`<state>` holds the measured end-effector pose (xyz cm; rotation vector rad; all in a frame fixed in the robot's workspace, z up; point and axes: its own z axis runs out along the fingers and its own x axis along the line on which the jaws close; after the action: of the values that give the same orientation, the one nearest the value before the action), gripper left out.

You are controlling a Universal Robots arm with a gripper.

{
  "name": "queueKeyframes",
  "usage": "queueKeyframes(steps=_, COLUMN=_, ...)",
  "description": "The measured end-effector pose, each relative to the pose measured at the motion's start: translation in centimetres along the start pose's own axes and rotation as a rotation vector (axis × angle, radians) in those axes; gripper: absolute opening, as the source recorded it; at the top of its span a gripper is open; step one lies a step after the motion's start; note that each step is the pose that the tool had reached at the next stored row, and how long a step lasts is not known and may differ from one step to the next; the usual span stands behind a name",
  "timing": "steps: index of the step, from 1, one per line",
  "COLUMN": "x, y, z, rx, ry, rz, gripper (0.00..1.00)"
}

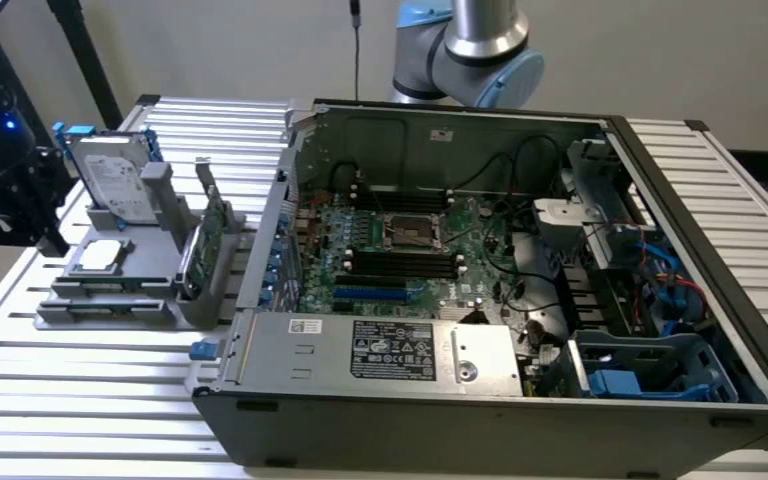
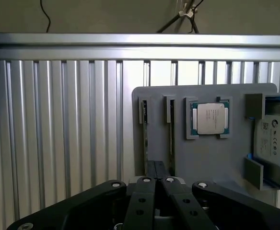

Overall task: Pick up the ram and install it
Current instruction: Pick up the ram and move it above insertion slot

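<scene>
The ram (image 2: 171,125) stands on edge in a slot of the grey parts holder (image 2: 154,96), seen as a thin dark strip. A second slot beside it holds another ram stick. My gripper (image 2: 157,166) hovers above the holder's near end, its tips over the ends of these two slots. Its fingers (image 2: 145,191) are shut together with nothing between them. In the exterior view the holder (image 1: 104,300) sits to the left of the open computer case (image 1: 491,400). The motherboard's black slots (image 1: 404,262) lie free inside the case.
A square silver processor (image 2: 210,119) and a hard drive (image 2: 274,139) rest on the holder. The green expansion card (image 1: 211,235) stands upright next to the case wall. The arm's base (image 1: 471,45) rises behind the case. Cables and drive bays fill the case's right side.
</scene>
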<state>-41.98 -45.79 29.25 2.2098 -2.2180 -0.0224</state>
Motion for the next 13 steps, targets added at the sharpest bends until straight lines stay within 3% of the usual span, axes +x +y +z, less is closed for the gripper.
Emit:
queueKeyframes(steps=7, x=0.41, y=-0.11, z=0.15, rx=0.0003, ry=0.0000, rz=0.000, gripper=0.12)
queueKeyframes(steps=10, x=0.48, y=-0.23, z=0.31, rx=0.0001, ry=0.0001, rz=-0.001, gripper=0.30)
queueKeyframes(steps=12, x=0.49, y=-0.34, z=0.61, rx=0.0002, ry=0.0000, rz=-0.002, gripper=0.30)
queueKeyframes(steps=13, x=0.50, y=-0.39, z=0.78, rx=0.0002, ry=0.0000, rz=-0.003, gripper=0.36)
